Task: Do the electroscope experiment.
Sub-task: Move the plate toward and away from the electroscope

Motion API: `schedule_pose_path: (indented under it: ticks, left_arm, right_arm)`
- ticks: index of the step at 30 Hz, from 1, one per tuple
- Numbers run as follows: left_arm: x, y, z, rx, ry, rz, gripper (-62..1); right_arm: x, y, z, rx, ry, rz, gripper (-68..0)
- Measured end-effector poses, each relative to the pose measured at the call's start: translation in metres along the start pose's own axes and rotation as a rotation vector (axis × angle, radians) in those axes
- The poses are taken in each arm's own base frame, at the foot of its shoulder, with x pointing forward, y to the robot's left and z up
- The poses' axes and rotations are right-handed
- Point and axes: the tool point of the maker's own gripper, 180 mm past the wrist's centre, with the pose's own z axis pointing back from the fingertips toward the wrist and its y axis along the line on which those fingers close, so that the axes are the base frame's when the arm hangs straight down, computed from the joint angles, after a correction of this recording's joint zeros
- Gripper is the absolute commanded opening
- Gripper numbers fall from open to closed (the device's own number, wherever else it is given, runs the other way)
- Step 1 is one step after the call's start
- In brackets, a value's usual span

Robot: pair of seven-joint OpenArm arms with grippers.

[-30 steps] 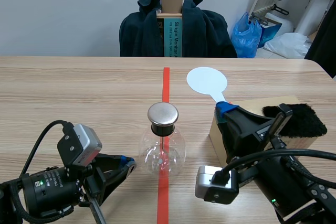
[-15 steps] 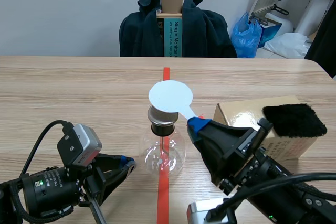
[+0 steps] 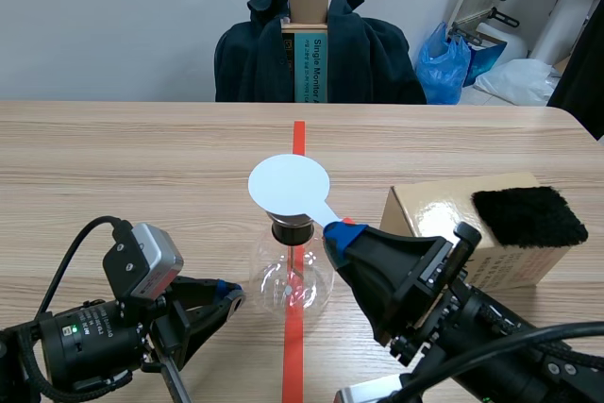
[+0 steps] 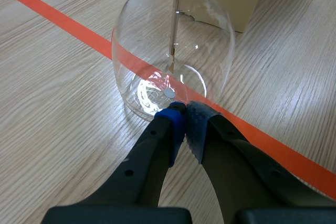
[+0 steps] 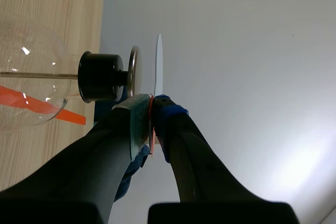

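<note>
So the glass flask (image 3: 291, 278) stood on the red tape line (image 3: 298, 139), mid-table and closer to the near edge than the far one. It had a black stopper (image 5: 100, 77) in its neck with a metal cap (image 5: 134, 72) on top. A thin rod (image 4: 175, 24) hung down inside it.

The right gripper (image 3: 340, 230) had its fingers pinched on the handle of a white paddle (image 3: 289, 184). The paddle's round end sat flat right over the cap. From the right wrist camera you could see a thin gap between them, so no contact.

The left gripper (image 3: 231, 297) lay low on the table (image 3: 142, 158) with its pads pressed together on nothing. Its tips were just beside the flask's base.

Off to the flask's right, toward the table's right edge, was a cardboard box (image 3: 444, 219) with a black fuzzy pad (image 3: 527, 216) lying on top. Past the far edge, a dark jacket (image 3: 255, 54) was draped over a chair.
</note>
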Motion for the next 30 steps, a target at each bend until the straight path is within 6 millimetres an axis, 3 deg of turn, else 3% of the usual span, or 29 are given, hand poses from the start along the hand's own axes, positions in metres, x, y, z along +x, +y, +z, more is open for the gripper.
schedule_pose_path:
  ticks: [8, 30]
  left_arm:
    - [0.000, 0.000, 0.000, 0.000, 0.000, 0.000, -57.9]
    - [0.000, 0.000, 0.000, 0.000, 0.000, 0.000, -57.9]
  right_arm:
    - [-0.001, 0.000, 0.000, 0.000, 0.004, 0.000, -66.9]
    - [-0.054, -0.001, 0.008, 0.000, 0.291, 0.006, -66.9]
